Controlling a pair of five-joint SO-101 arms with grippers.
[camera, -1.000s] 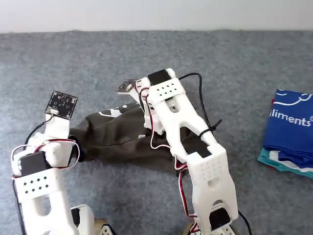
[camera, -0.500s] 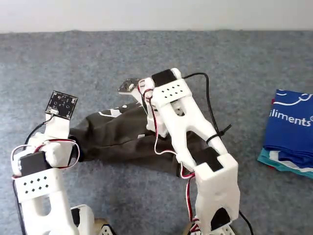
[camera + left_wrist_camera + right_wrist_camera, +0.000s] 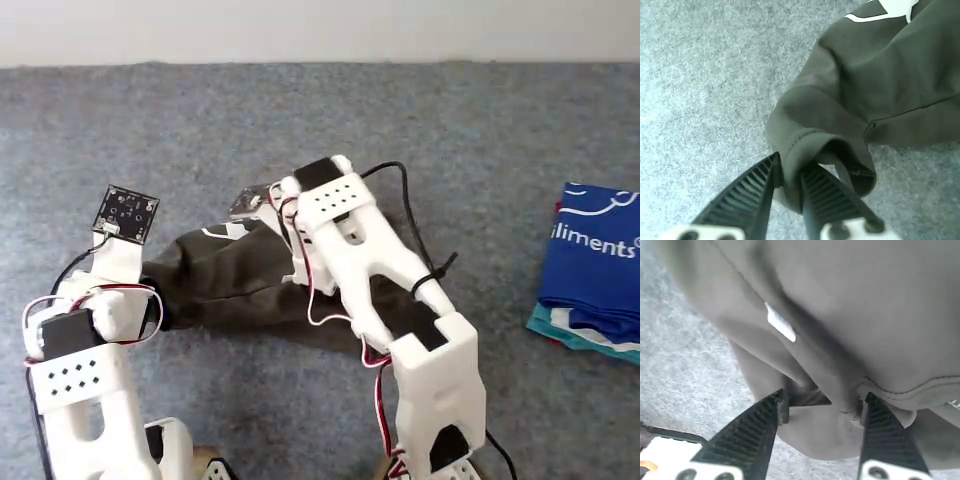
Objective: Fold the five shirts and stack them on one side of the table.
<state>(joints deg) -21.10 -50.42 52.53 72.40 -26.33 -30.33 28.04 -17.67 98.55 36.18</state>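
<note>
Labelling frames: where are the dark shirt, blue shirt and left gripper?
dark shirt (image 3: 230, 285), high view, middle panel
blue shirt (image 3: 592, 278), high view, top face
left gripper (image 3: 789, 167), left wrist view, between fingertips

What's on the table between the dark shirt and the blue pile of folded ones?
Nothing. In the high view, the stretch from the dark shirt to the folded pile is bare grey table cover.

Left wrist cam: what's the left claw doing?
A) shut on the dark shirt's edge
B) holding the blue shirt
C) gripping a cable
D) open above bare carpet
A: the left claw is pinched shut on a rolled edge of the dark shirt, with the cloth squeezed between its ribbed pads.
</note>
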